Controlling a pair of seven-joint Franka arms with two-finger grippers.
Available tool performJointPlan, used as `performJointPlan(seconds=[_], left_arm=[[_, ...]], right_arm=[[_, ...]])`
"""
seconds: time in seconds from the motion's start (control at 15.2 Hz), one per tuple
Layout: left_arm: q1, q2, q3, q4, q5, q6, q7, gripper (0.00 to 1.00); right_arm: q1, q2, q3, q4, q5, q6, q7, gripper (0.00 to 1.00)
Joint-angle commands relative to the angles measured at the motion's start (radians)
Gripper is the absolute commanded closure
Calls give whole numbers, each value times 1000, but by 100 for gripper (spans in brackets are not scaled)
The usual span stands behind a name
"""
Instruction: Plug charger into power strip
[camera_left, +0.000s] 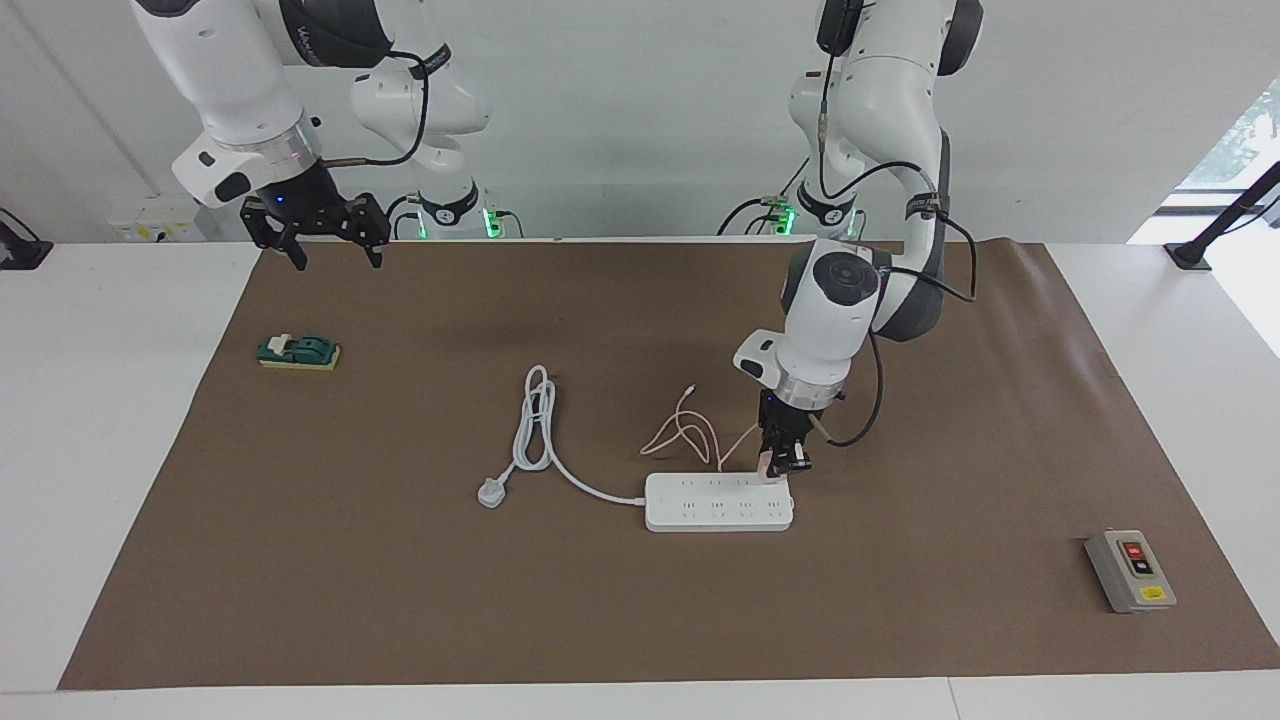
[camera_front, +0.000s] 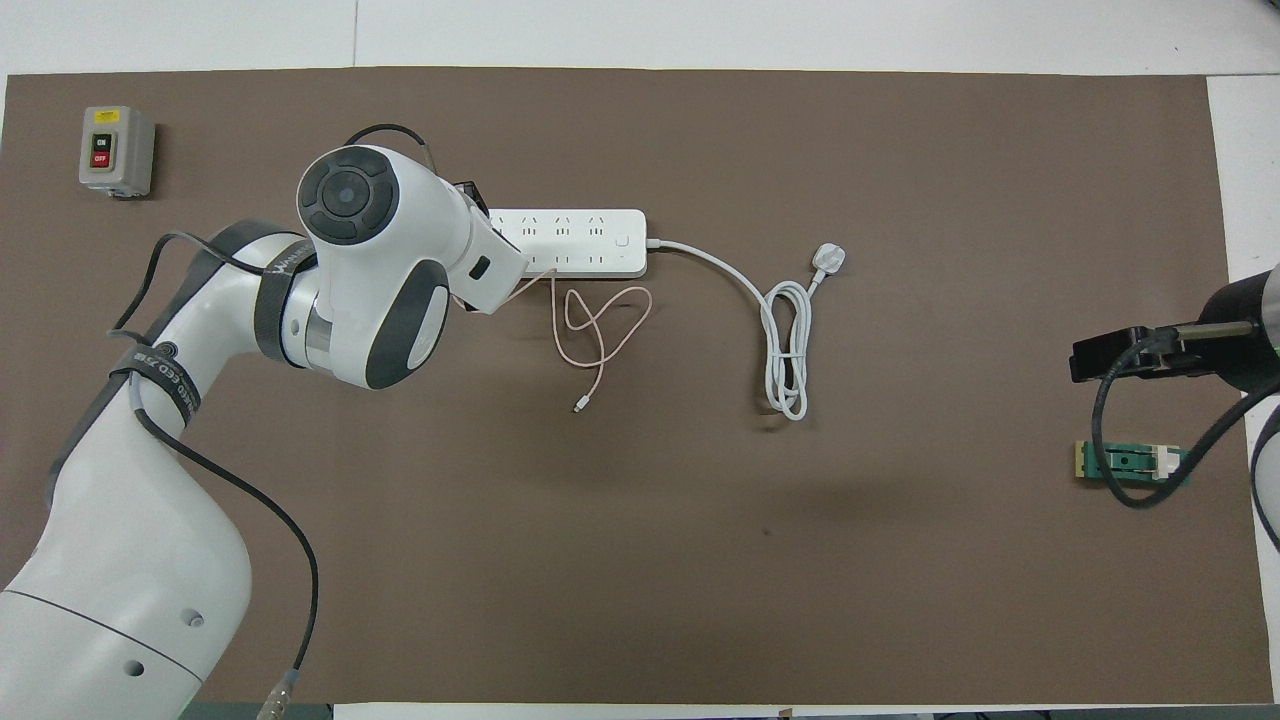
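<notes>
The left gripper (camera_left: 783, 463) has its jaws closed on the charger (camera_left: 767, 466), holding it down at the power strip's end toward the left arm's side, on the strip's edge nearer the robots. The right gripper (camera_left: 322, 232) waits with jaws spread wide and empty, up over the middle of the mat's edge at the right arm's end.

The desk (camera_left: 110, 400) carries a brown mat (camera_left: 600, 600), and on it the power strip (camera_left: 700, 512) lies flat near the middle, its thick white cord (camera_left: 535, 425) looping away to a white three-pin plug (camera_left: 490, 492). The charger's thin pink cable (camera_left: 685, 430) trails in loose curls just beside the strip, nearer the robots.

The step in hand looks like the insertion itself: the charger sits at an end socket, though whether its pins are fully seated cannot be told. Next would come a straight downward press, then letting go without tugging the cable.
</notes>
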Motion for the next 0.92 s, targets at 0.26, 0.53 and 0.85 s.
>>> performJointPlan(seconds=[0.26, 0.53, 0.85], left_arm=[[-38, 51, 13, 48, 72, -32, 10, 100], [-29, 82, 10, 71, 73, -28, 13, 100], [60, 146, -45, 111, 52, -57, 19, 100]], right_arm=[[-14, 6, 10, 15, -18, -21, -16, 0], [-14, 6, 10, 15, -18, -21, -16, 0], [-14, 6, 12, 15, -18, -21, -16, 0]])
